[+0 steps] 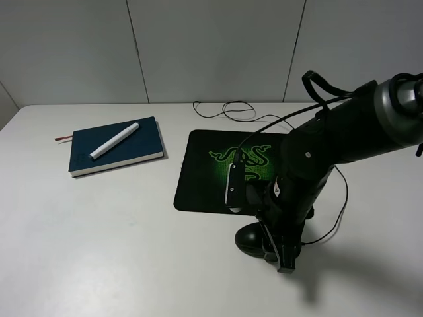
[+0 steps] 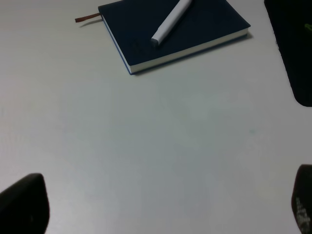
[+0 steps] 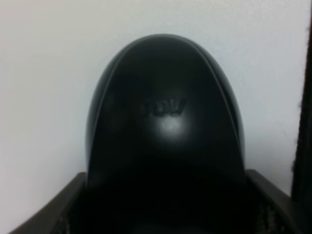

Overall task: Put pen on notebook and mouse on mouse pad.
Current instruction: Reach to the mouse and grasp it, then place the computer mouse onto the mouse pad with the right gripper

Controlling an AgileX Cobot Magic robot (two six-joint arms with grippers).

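The white pen (image 1: pixel 114 140) (image 2: pixel 170 22) lies slantwise on the dark teal notebook (image 1: pixel 142 145) (image 2: pixel 204 24) at the left of the table. The glossy black mouse (image 1: pixel 251 239) (image 3: pixel 163 126) sits on the bare table just in front of the black mouse pad (image 1: pixel 205 178) (image 2: pixel 292 48) with its green logo. My right gripper (image 1: pixel 268 251) (image 3: pixel 165 204) is down at the mouse, a finger pressed against each side. My left gripper (image 2: pixel 161 204) hovers over bare table near the notebook, its fingers (image 2: pixel 22 204) wide apart and holding nothing. The left arm is out of the exterior high view.
The mouse's thin black cable (image 1: pixel 231 109) loops at the back of the table and runs round the right arm. A red ribbon bookmark (image 1: pixel 63 138) sticks out of the notebook's left end. White table surface stretches across the front left.
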